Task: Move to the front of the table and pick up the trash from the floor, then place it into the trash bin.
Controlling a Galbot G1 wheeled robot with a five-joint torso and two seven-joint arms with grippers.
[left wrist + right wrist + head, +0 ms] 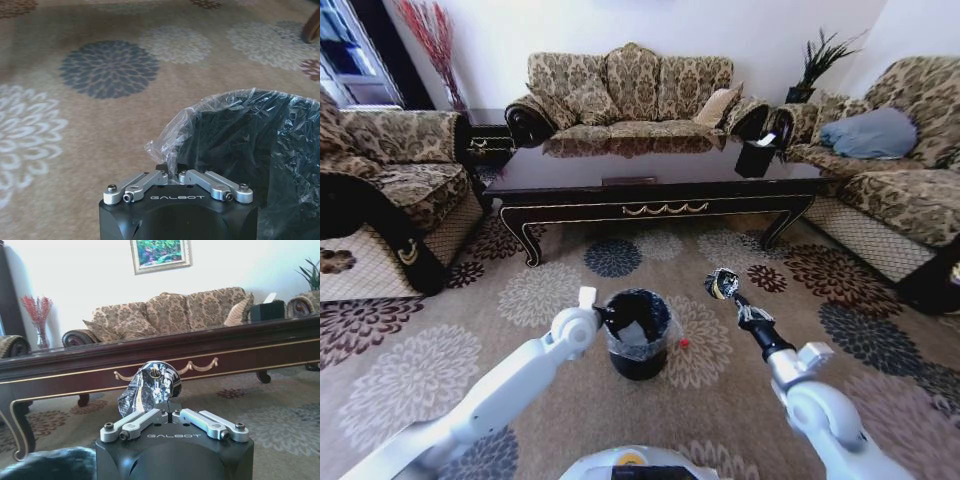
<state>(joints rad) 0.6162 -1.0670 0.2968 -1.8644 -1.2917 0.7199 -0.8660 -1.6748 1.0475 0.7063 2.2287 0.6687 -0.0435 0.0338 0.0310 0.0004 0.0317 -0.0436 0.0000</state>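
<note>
The black trash bin (638, 352) stands on the flowered floor (520, 290) in front of the long dark table (650, 170); white paper lies inside it. My left gripper (604, 313) is at the bin's left rim, shut (172, 172) on a fold of the crinkled liner (172, 135). To the right of the bin and a little beyond it, my right gripper (727, 292) is held above the carpet. It is shut (172, 412) on a piece of trash (149, 387), a crumpled shiny silver-and-dark wrapper (722, 283). A small red bit (683, 342) lies on the carpet against the bin's right side.
Patterned sofas stand behind the table (630, 85), at the left (390, 180) and at the right (890, 160). A small black box with white paper (756, 155) sits on the table's right end. Open carpet lies between me and the table.
</note>
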